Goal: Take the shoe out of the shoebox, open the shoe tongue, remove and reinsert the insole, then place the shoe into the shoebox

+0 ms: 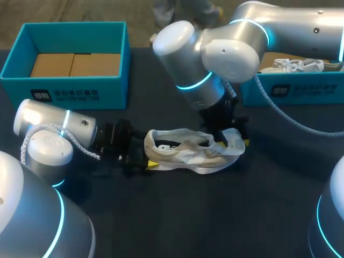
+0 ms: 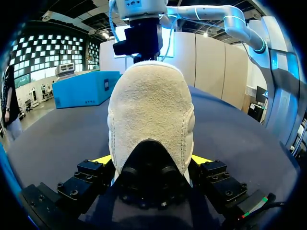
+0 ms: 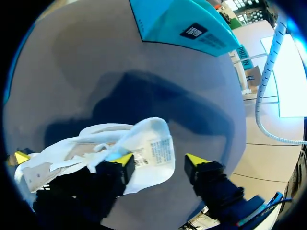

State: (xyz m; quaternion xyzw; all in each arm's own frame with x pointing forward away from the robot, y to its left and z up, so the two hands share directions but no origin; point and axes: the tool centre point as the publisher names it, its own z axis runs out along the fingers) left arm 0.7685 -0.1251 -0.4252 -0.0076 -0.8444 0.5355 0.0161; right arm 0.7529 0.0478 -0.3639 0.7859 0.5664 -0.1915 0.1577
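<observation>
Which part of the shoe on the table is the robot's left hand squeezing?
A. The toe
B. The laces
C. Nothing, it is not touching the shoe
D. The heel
D: the rounded, fuzzy heel of the shoe sits in the left hand, with a yellow fingertip touching it on each side.

shoe (image 2: 151,110): fuzzy rough cloth | table (image 1: 177,215): matt, smooth | shoebox (image 1: 64,83): matt cardboard
</observation>
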